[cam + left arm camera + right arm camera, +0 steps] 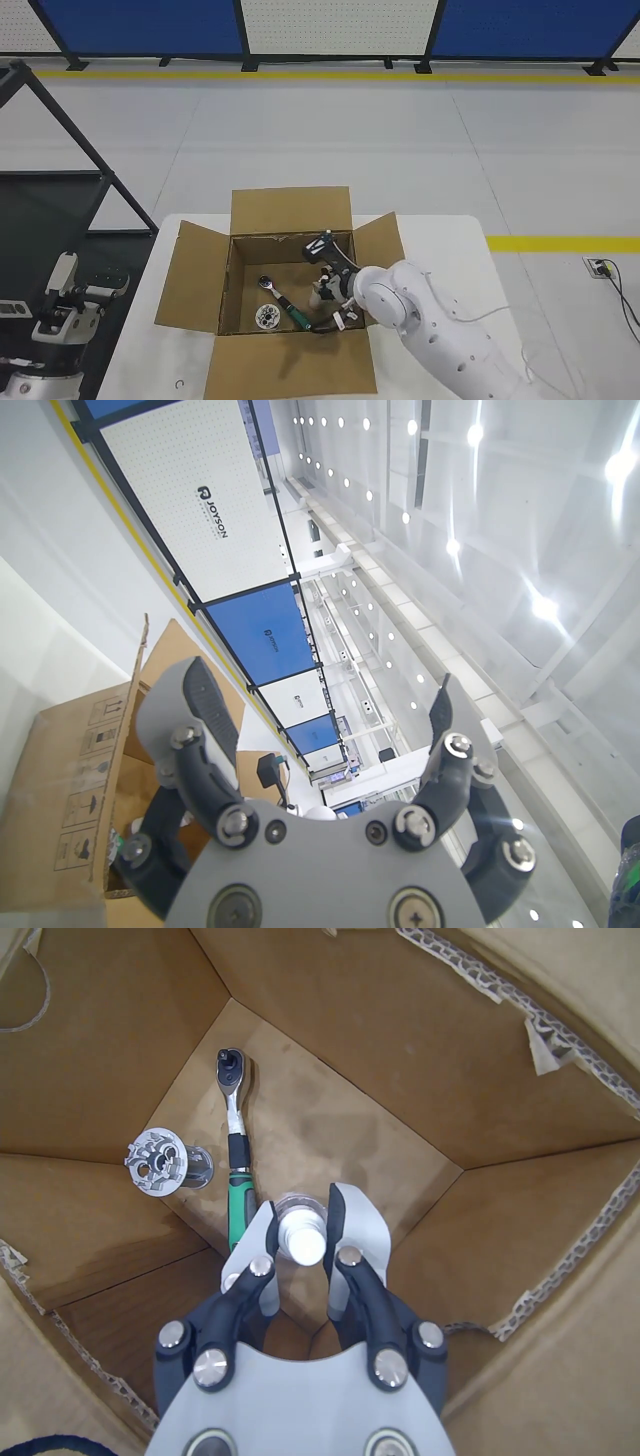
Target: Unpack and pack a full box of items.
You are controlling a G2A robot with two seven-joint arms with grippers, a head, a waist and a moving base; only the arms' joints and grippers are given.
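The white table before me carries one open cardboard box, set about midway between its left and right edges. The box's four flaps are spread outward, with the back flap at the table's far edge and the front flap lying toward the near edge. Near the front left corner, a small dark ring-shaped mark sits on the bare surface; I cannot tell what it is.

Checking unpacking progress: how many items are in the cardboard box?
3 in the cardboard box: a ratchet wrench lying flat, a slotted metal hub beside it, and a white-capped bottle in the right gripper. Others may hide beneath the arm.
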